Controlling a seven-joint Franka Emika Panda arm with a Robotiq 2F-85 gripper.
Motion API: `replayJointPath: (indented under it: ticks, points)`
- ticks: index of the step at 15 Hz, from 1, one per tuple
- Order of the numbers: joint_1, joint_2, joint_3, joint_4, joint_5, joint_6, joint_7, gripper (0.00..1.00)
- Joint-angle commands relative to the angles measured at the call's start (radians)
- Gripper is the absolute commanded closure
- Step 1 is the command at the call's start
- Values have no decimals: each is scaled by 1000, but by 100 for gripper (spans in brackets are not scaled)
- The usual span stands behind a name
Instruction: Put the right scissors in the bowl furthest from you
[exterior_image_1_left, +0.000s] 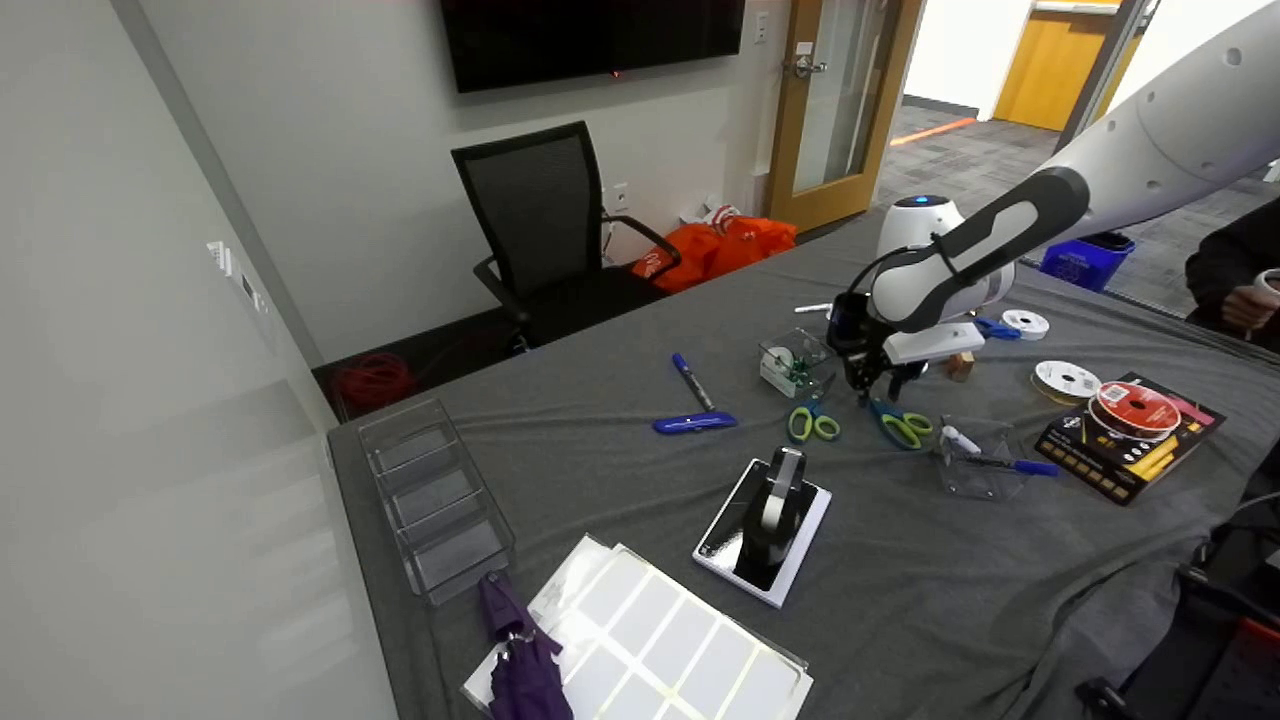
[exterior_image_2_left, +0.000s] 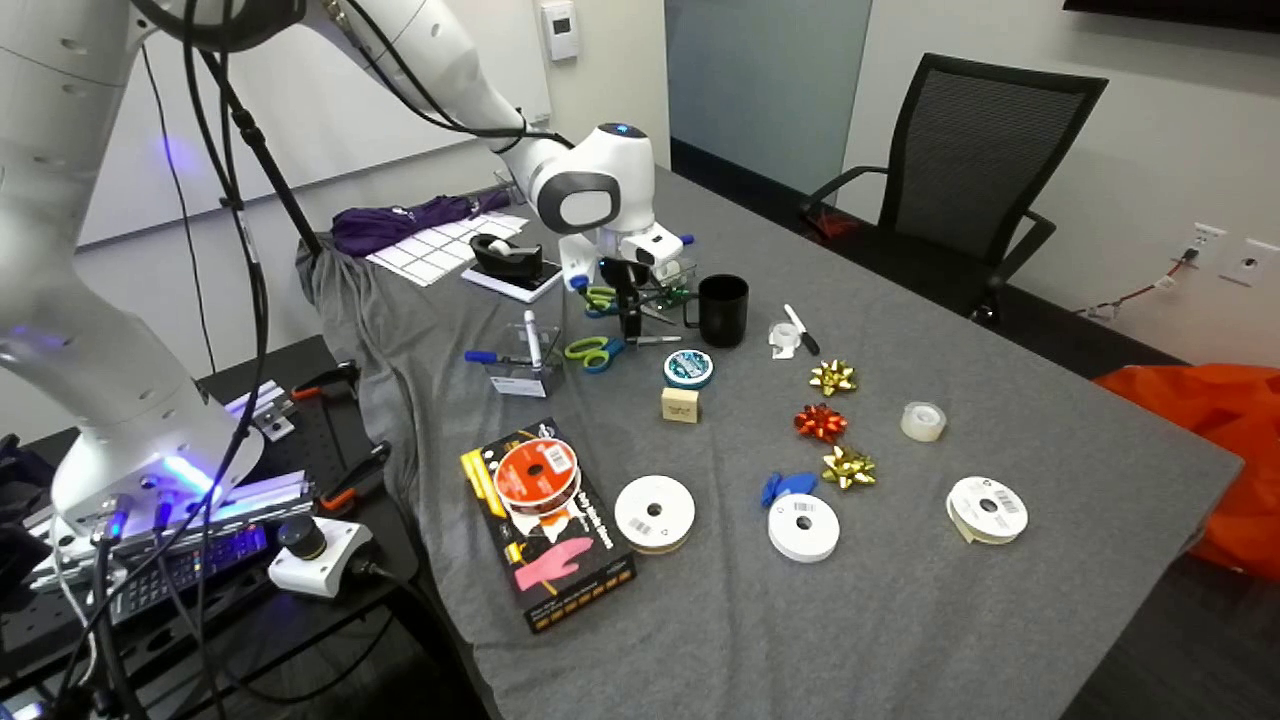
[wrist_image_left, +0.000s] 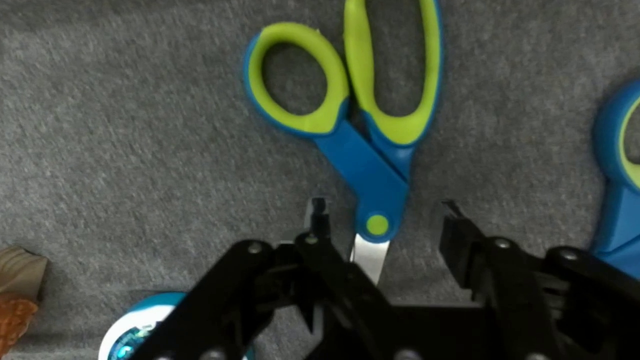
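Observation:
The right scissors, with lime-green and blue handles, lie flat on the grey cloth in both exterior views (exterior_image_1_left: 903, 427) (exterior_image_2_left: 595, 353). They fill the middle of the wrist view (wrist_image_left: 377, 195), handles up; the blade ends are hidden by the gripper. My gripper (exterior_image_1_left: 879, 393) is open, also in the wrist view (wrist_image_left: 384, 205), its fingers on either side of the scissors' pivot, not touching it. A similar pair (exterior_image_1_left: 813, 420) lies to one side, partly visible in the wrist view (wrist_image_left: 622, 220). The farther clear container (exterior_image_1_left: 777, 380) holds green items; in an exterior view (exterior_image_2_left: 682, 272) it is partly hidden.
The nearer clear container (exterior_image_1_left: 965, 486) holds markers. A black mug (exterior_image_2_left: 722, 310), a teal tin (exterior_image_2_left: 688, 368) and a wooden block (exterior_image_2_left: 680, 406) stand close to the gripper. A tape dispenser (exterior_image_1_left: 775, 510) and a box (exterior_image_2_left: 535, 600) with a spool lie farther off.

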Motion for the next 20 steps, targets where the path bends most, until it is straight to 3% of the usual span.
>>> replayJointPath:
  ticks: [1, 4, 10, 20]
  points:
    - [0, 19, -4, 5, -6, 26, -7, 73]
    - [1, 21, -3, 6, -5, 27, -6, 96]
    - [2, 13, -4, 6, -5, 10, -2, 94]
    - [-3, -127, 19, -34, 48, -101, 32, 94]
